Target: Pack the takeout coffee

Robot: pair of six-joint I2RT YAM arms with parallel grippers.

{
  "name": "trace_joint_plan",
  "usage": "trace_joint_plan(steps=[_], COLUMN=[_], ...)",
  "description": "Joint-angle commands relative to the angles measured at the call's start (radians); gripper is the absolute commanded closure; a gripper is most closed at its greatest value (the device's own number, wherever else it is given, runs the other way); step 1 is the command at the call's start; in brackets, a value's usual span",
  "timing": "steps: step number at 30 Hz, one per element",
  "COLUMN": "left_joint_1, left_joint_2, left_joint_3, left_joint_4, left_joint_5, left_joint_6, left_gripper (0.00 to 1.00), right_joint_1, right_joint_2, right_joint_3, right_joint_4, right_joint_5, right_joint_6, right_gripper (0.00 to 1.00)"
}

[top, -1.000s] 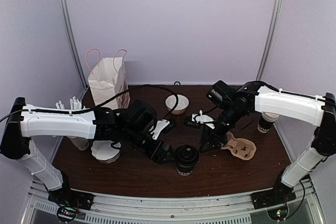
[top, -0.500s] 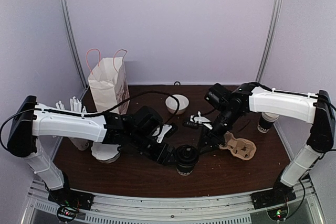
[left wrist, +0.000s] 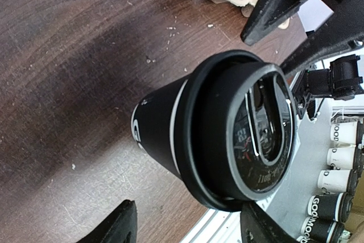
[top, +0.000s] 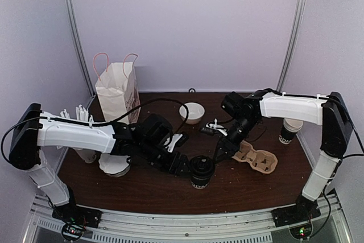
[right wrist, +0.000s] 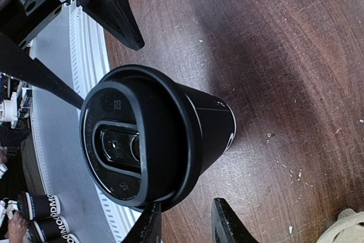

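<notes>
- The takeout coffee [top: 201,170] is a small black paper cup. It has a round black plastic lid [left wrist: 244,135], a thin white line under the lid, and a part of white lettering on the side.
- It stands upright on the dark wooden table [top: 148,189], near the front edge and about in the middle, between the two grippers.
- The left gripper [top: 183,166] is low, just beside the cup on its left. Its fingers [left wrist: 122,226] are wide apart and hold nothing.
- The right gripper [top: 220,153] is low at the cup's right side, near the brown pulp cup carrier [top: 259,159]. Its fingers [right wrist: 224,220] are apart with a narrower gap and hold nothing. One tip is at the lid's edge, but contact cannot be told.
</notes>
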Motion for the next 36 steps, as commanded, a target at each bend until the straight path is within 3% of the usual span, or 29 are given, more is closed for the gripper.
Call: trace_joint_plan(steps=[1,19,27,36], left_joint_1=[0.014,0.066,0.078,0.080], left_joint_2=[0.031,0.180,0.267,0.284], left_joint_3=[-0.013,-0.029,-0.004,-0.007], left_joint_4=[0.034,-0.129,-0.252,-0.307], left_joint_5=[0.015,0.014,-0.056,-0.104], left_joint_6=[-0.020,0.008,0.057,0.067], left_gripper=[0.35,0.42,0.44,0.44], right_joint_1=[0.000,-0.020,-0.019,-0.018], right_joint_2=[0.026,0.112,0.151,0.161], right_joint_3=[0.032,0.069,0.062,0.079], right_joint_4=[-0.009,-0.050,-0.044,-0.048], right_joint_5=[-0.043,-0.110,0.039,0.092], right_joint_6=[0.022,0.044,0.072,0.083], right_gripper=[0.68,0.64,0.64,0.64])
